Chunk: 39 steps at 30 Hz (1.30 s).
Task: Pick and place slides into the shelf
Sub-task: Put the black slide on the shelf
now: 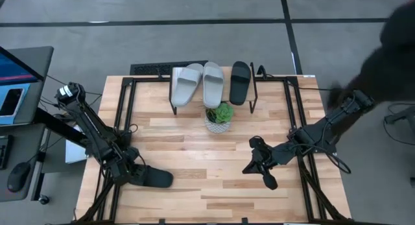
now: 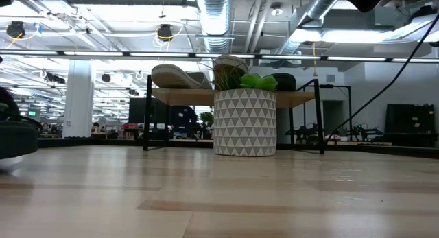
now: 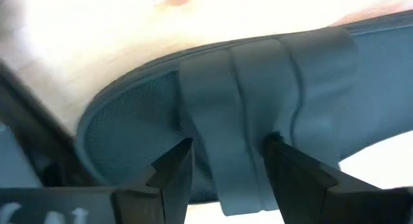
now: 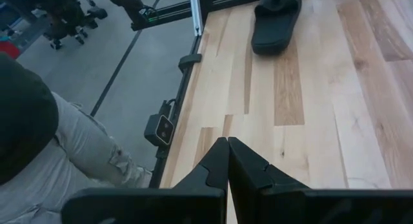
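A black slide [image 1: 155,177] lies flat on its sole on the table's near left; it also shows in the right wrist view [image 4: 276,20]. My left gripper [image 1: 133,172] points steeply down over it, open, its fingers [image 3: 174,172] on either side of the slide's wide strap [image 3: 235,121]. The shelf [image 1: 162,89] stands at the far middle with two light grey slides [image 1: 187,84] [image 1: 213,83] and one black slide [image 1: 240,82] resting on its plank top. My right gripper [image 1: 259,161] hangs shut above the table's near right, holding nothing. My left gripper straddles the black slide's strap [image 3: 226,166], one finger on each side, coming from above and lying across the strap. Whether the fingertips touch the strap or the footbed, I cannot tell. The slide lies flat on the table.
A white patterned pot with a green plant [image 1: 219,117] stands just in front of the shelf. A person [image 4: 39,140] stands beside the table's right side. Bare tabletop [image 1: 207,160] lies between the two arms.
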Motion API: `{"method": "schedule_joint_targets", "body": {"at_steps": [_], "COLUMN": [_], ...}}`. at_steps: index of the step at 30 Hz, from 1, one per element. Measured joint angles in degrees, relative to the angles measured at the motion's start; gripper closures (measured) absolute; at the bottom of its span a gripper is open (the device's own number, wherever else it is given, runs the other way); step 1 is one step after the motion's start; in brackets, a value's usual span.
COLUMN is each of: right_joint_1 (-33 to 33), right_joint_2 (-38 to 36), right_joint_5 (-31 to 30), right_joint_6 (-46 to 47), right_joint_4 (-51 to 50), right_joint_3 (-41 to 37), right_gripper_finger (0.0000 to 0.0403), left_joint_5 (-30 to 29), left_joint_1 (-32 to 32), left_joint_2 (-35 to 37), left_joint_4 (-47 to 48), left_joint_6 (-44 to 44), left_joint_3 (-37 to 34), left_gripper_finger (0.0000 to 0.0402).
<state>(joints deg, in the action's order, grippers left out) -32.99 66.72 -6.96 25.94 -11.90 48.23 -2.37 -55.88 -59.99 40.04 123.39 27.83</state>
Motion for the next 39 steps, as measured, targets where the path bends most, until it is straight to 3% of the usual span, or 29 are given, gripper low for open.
{"method": "schedule_joint_targets", "body": {"at_steps": [5, 22, 32, 36, 39], "right_joint_1": [0.0, 0.0, 0.0, 0.0, 0.0], "right_joint_2": [0.0, 0.0, 0.0, 0.0, 0.0], "right_joint_5": [-0.2, 1.2, 2.4, 2.4, 2.4], "right_joint_6": [0.0, 0.2, 0.1, 0.1, 0.1], "right_joint_4": [0.0, 0.0, -0.4, -1.1, -1.0], "right_joint_3": [0.0, 0.0, 0.0, 0.0, 0.0], "right_gripper_finger": [0.0403, 0.0403, 0.0403, 0.0403, 0.0403], "left_joint_5": [-4.5, -5.7, -9.5, -10.2, -10.2], "left_joint_1": [0.0, 0.0, 0.0, 0.0, 0.0], "left_joint_2": [0.0, 0.0, 0.0, 0.0, 0.0], "left_joint_4": [-5.6, -8.3, -11.1, -12.8, -19.2], "left_joint_6": [-2.5, -5.5, -9.1, -10.2, -10.1], "left_joint_3": [-0.1, -0.1, 0.0, -1.0, -4.3], "left_gripper_finger": [0.0226, 0.0226, 0.0227, 0.0255, 0.0309]}}
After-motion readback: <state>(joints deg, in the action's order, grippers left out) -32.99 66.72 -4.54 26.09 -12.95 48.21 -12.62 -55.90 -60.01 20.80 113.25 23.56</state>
